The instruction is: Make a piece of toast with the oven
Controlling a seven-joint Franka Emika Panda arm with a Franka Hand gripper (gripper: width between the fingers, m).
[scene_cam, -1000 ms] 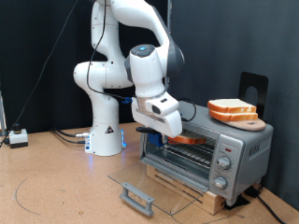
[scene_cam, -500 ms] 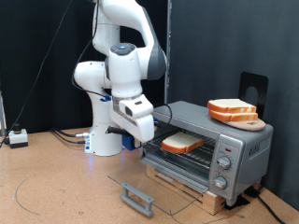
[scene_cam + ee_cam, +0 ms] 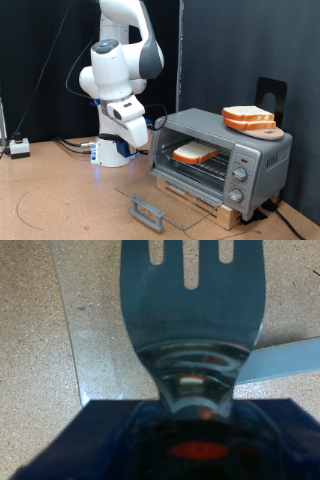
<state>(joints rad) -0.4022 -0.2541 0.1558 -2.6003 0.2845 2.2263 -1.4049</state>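
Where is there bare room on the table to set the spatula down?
Free: the tabletop at the exterior view's left, between the small white box and the open glass door. Crowded: the oven, with toast on its rack and stacked bread on top.

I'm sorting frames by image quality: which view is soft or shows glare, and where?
Wrist view: soft throughout, the slotted metal spatula close to the lens blurred and showing bright reflections, the clear glass oven door below faint. Exterior view: sharp and evenly lit against a black backdrop, the pale bread slice clear inside the boxy silver toaster oven; the gripper reads white.
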